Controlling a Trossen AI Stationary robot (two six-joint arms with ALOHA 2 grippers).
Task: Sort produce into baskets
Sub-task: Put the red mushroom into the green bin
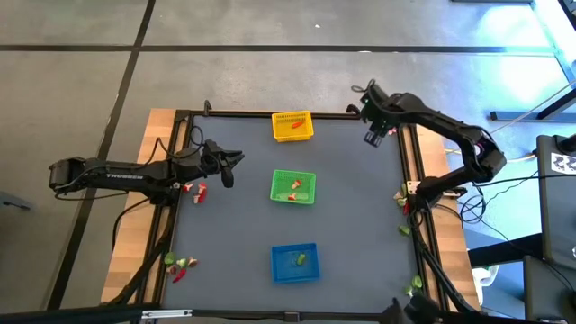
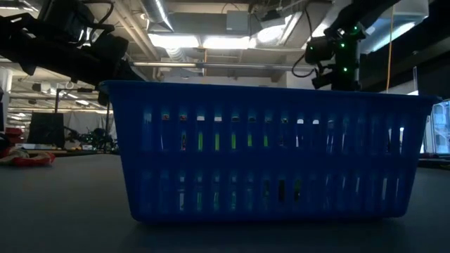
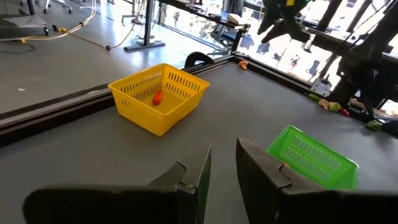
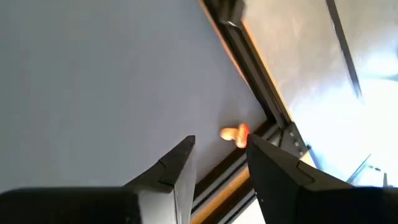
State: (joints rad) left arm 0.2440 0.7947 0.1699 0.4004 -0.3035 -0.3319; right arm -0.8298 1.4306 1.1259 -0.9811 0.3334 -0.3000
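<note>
Three baskets stand in a row down the table's middle: yellow [image 1: 292, 126] far, green [image 1: 293, 187] middle, blue [image 1: 295, 262] near, each with small produce pieces inside. My left gripper [image 1: 229, 168] hovers left of the green basket, slightly open and empty; its wrist view shows the yellow basket [image 3: 160, 96] and the green basket [image 3: 314, 155] ahead. My right gripper [image 1: 373, 135] hangs open and empty above the table's far right corner. An orange-red piece [image 4: 236, 134] lies on the table by the corner frame, beyond its fingertips.
Loose produce lies at the table's left edge, red pieces [image 1: 193, 190] and green and red ones [image 1: 180, 267], and along the right edge [image 1: 402, 194]. A raised black frame [image 1: 409, 162] borders the table. The blue basket [image 2: 267, 154] fills the low view.
</note>
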